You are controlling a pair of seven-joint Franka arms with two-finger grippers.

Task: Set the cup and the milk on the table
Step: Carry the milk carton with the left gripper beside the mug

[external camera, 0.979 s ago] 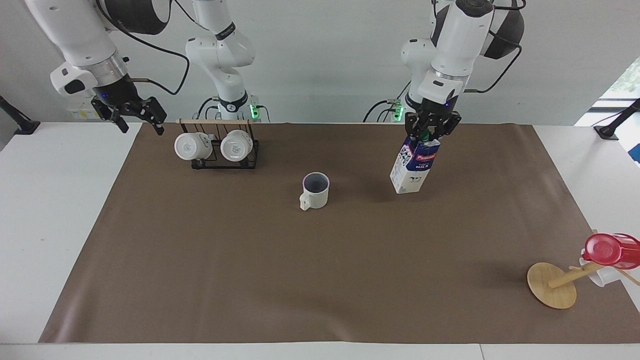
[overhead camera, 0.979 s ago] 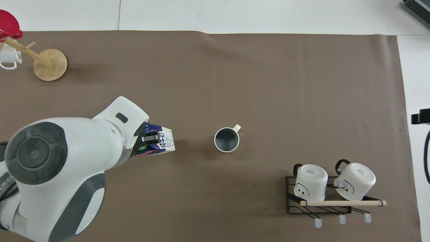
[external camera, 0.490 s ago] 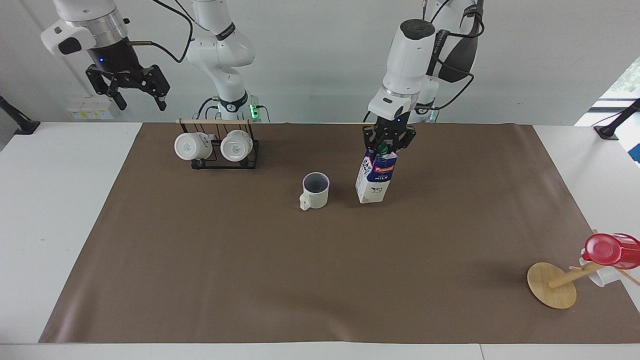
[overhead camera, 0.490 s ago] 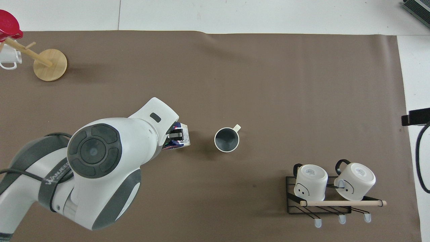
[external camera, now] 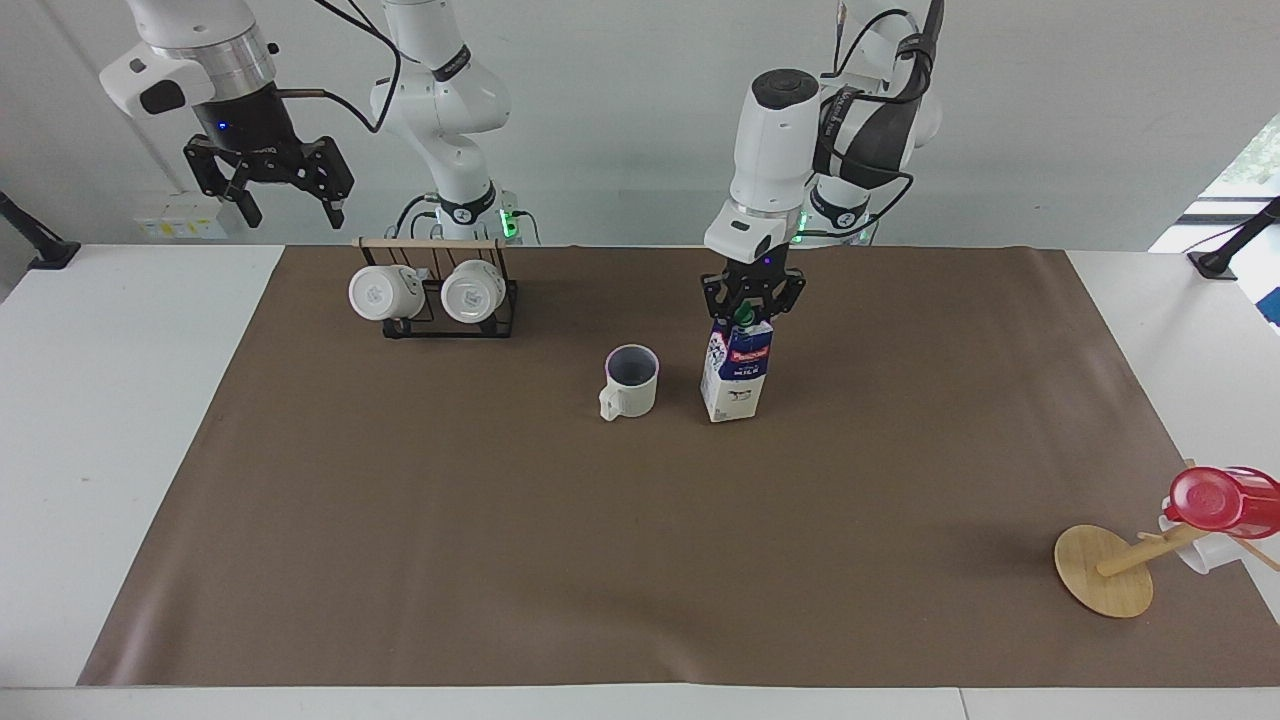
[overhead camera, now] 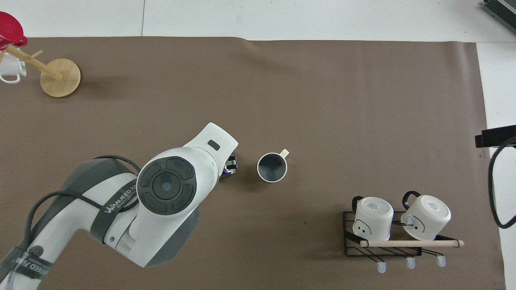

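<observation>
The cup [external camera: 630, 380] stands upright on the brown sheet of the table [external camera: 500, 560], handle turned away from the robots. Beside it, toward the left arm's end, stands the milk [external camera: 735, 372], nearly upright, its base down at the sheet. My left gripper [external camera: 746, 314] is shut on the carton's top by the green cap. In the overhead view the left arm covers nearly all of the milk [overhead camera: 226, 172], and the cup [overhead camera: 272, 167] shows close beside it. My right gripper [external camera: 290, 208] hangs open and holds nothing, high over the table's edge by the mug rack.
A black wire rack [external camera: 435, 300] with two white mugs sits near the right arm's base, also seen as the rack [overhead camera: 387, 241]. A wooden mug tree [external camera: 1105, 570] with a red cup [external camera: 1225, 500] stands at the left arm's end.
The left arm carried the milk sideways toward the cup and lowered it from a tilted hang to nearly upright on the sheet. The right gripper rose and now waits.
</observation>
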